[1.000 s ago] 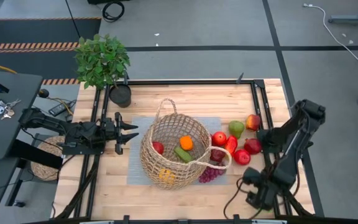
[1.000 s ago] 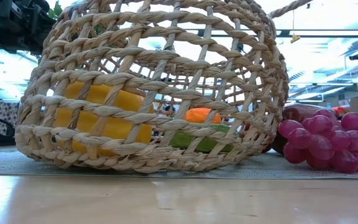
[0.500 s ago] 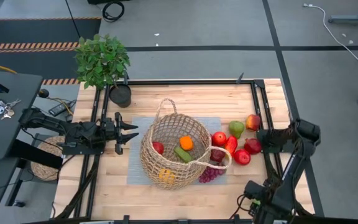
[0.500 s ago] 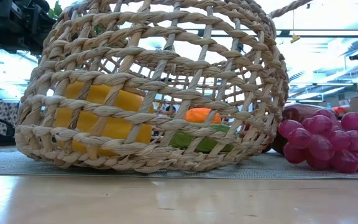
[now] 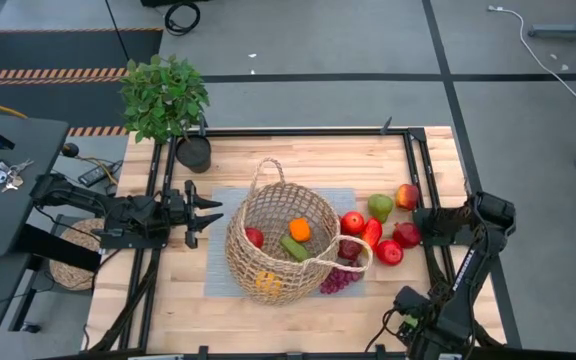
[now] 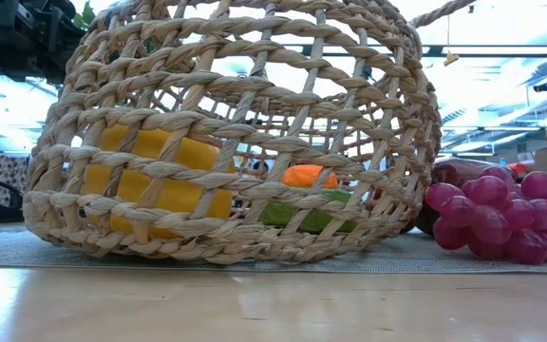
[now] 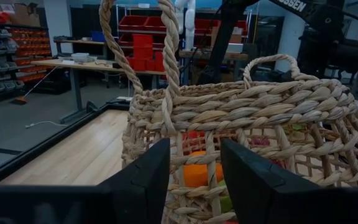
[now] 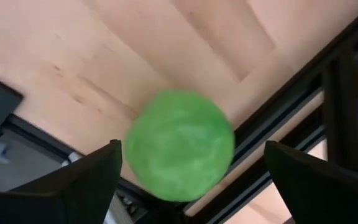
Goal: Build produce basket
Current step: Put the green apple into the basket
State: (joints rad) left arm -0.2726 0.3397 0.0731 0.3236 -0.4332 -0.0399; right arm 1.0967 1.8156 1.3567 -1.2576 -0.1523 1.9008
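The tan wicker basket (image 5: 283, 238) rests on a grey mat in the middle of the table. In it lie an orange (image 5: 299, 229), a green piece (image 5: 293, 247), a red apple (image 5: 254, 237) and a yellow piece (image 6: 155, 180). Red apples, a red pepper (image 5: 372, 232), a green pear (image 5: 380, 207) and purple grapes (image 5: 338, 280) lie on the table to its right. My left gripper (image 5: 208, 210) is open and empty, left of the basket, facing its wall (image 7: 241, 118). My right gripper (image 5: 423, 222) is wide open at the right rail. A green round fruit (image 8: 179, 146) shows blurred between its fingers, apart from both.
A potted green plant (image 5: 168, 100) in a black pot stands at the table's far left corner. A black frame rail (image 5: 416, 160) runs around the table. Bare wood lies along the near edge and behind the basket. Shelves and a second table show in the room beyond.
My right arm's wrist has drawn toward the table's near edge in the first half second and then kept still. Its gripper stays by the right rail, at the table's near right corner. The basket and the produce have not moved.
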